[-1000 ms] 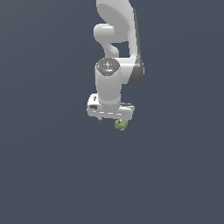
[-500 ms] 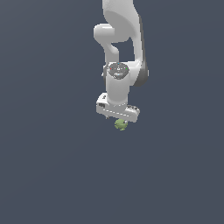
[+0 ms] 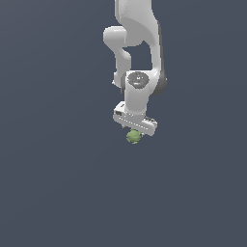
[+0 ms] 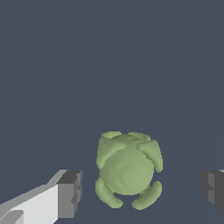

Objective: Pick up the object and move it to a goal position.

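Observation:
The object (image 3: 133,137) is a small, lumpy olive-green ball with a bumpy surface, lying on the dark floor directly under the white hand. In the wrist view the object (image 4: 128,169) sits between the two dark finger pads (image 4: 70,193), with a clear gap on each side. The gripper (image 3: 134,133) is open around it and neither pad touches it; the gap is wider on one side. In the wrist view the gripper (image 4: 141,190) is centred slightly off the object's middle. The exterior view hides all but the tips of the fingers behind the hand.
The white arm (image 3: 137,38) reaches down from the top of the exterior view. A plain dark grey-blue floor (image 3: 53,183) surrounds it, and no other object or marker shows.
The hand has shifted toward the exterior view's right and turned at the wrist, coming over the object. The object has stayed where it was.

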{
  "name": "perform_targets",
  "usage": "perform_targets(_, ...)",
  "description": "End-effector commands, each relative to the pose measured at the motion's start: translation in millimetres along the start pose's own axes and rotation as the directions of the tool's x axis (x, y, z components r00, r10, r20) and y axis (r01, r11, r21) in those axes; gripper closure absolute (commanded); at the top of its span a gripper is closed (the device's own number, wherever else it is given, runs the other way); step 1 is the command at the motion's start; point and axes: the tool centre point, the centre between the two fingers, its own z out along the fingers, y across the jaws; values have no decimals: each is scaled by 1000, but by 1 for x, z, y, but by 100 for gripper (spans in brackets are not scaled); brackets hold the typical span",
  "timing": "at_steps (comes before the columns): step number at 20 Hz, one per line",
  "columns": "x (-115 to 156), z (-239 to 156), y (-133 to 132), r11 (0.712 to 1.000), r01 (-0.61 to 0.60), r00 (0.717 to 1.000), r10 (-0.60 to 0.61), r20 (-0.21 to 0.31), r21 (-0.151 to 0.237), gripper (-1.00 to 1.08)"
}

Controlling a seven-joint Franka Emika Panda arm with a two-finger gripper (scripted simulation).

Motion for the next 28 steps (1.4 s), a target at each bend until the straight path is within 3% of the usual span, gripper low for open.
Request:
perform_targets(1, -5, 3, -1, 1000, -28, 1000, 28, -2, 0, -92)
perform_targets(13, -11, 10, -3, 998, -57, 998, 57, -3, -1, -92)
perform_targets(28, -12, 58, -3, 998, -61, 998, 61, -3, -1, -92)
